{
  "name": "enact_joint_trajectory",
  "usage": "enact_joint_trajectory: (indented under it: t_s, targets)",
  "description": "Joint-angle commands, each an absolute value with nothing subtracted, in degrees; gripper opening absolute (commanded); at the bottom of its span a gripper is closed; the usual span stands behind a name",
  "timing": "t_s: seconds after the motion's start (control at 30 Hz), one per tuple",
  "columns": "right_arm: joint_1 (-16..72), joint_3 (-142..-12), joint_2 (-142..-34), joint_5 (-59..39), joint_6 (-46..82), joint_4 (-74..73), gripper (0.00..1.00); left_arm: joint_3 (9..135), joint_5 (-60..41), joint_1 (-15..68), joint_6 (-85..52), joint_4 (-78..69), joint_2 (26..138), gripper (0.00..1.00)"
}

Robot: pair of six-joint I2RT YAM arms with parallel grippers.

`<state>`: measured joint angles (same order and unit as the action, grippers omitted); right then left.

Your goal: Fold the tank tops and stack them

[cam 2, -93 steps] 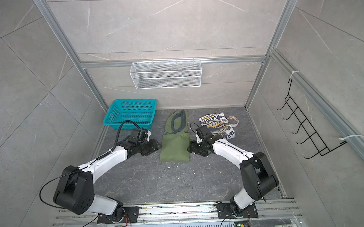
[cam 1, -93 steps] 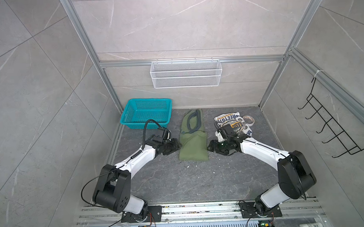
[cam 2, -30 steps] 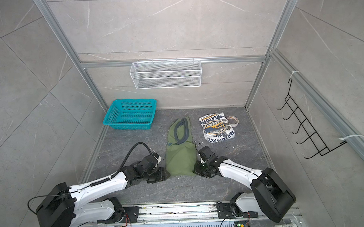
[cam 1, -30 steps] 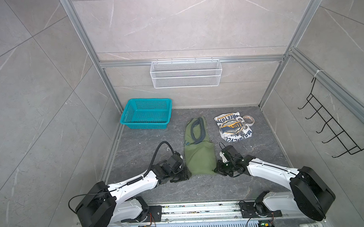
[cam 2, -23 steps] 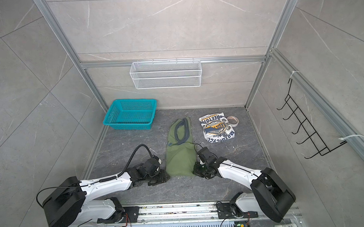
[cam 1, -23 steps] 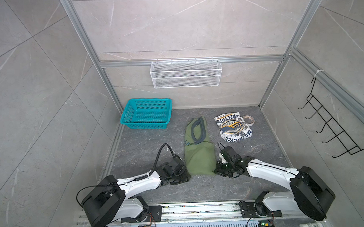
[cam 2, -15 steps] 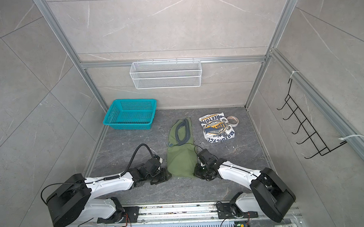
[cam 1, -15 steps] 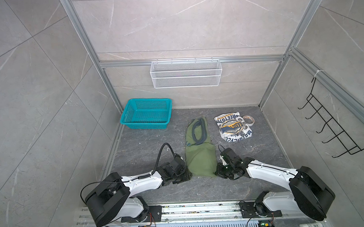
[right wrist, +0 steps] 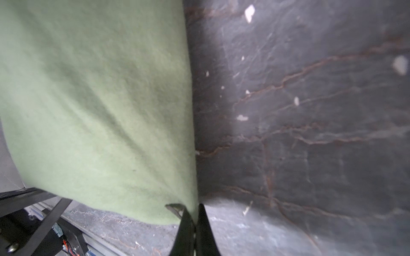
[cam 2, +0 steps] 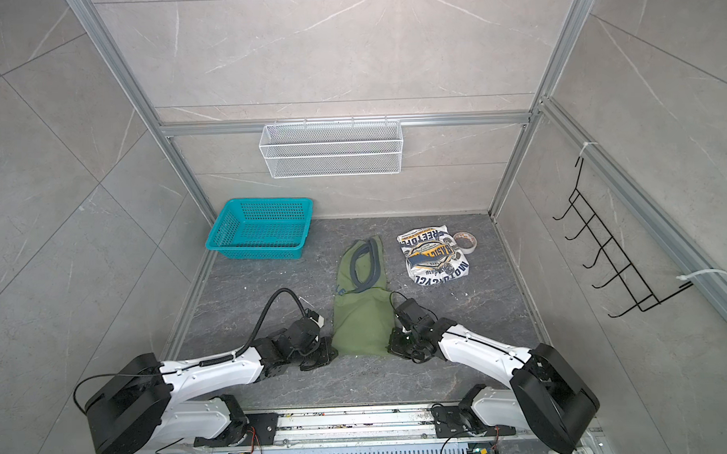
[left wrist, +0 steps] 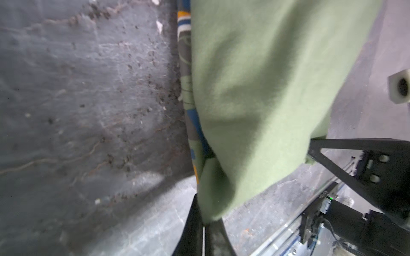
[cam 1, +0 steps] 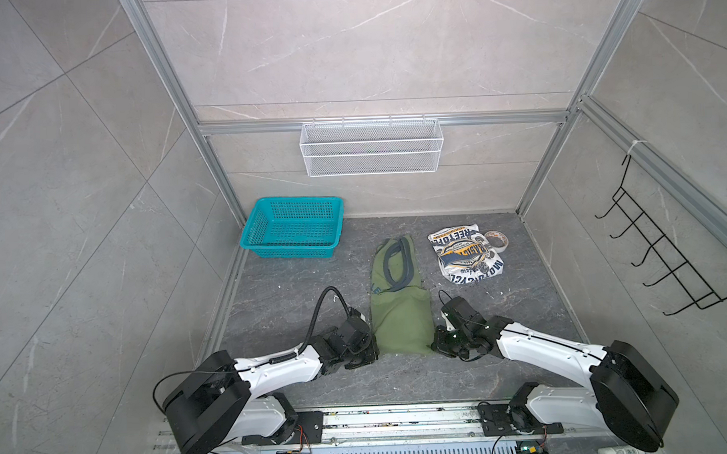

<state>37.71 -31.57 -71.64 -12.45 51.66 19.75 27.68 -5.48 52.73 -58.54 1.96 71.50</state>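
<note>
"Looking at the green tank top (cam 1: 400, 318), what could go wrong?" asks Ben.

"It lies long and thin in the middle of the dark table (cam 1: 297, 297), between the two arms. Each claw bites only a tiny bit of a near corner. If the cloth slips out of one claw when they lift, that side drops and the fold goes crooked. If one arm goes faster than the other, the top twists. And a claw may have only the top layer, I think, so the folded sides could flop open."

"Where is the white tank top (cam 1: 467, 255)?"

"Folded, at the back on the right, just beside a roll of tape (cam 1: 496, 240). It is near the green one but not touching it."

"How are the claws?"

"The left claw (left wrist: 203, 221) is squeezed tight on the near left corner of the green top. The right claw (right wrist: 193, 213) is squeezed tight on the near right corner. Nothing else is in them."
</note>
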Motion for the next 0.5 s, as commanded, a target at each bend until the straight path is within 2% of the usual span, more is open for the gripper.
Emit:
enact_joint_trajectory:
  t_s: [0.0,0.27,0.47]
  targets:
    - [38.2,-33.2,-69.3,-10.2,51.5,25.2,0.00,30.1,-2.0,53.9,-57.9,8.6,66.3,0.00]
    - [38.8,-41.6,-63.7,-11.3,50.5,36.1,0.00,36.6,0.0,55.2,-57.6,16.8,57.0,0.00]
    - [38.8,-54.2,-66.1,-10.9,46.5,43.3,0.00,47.2,2.9,55.1,-53.8,20.7,58.4,0.00]
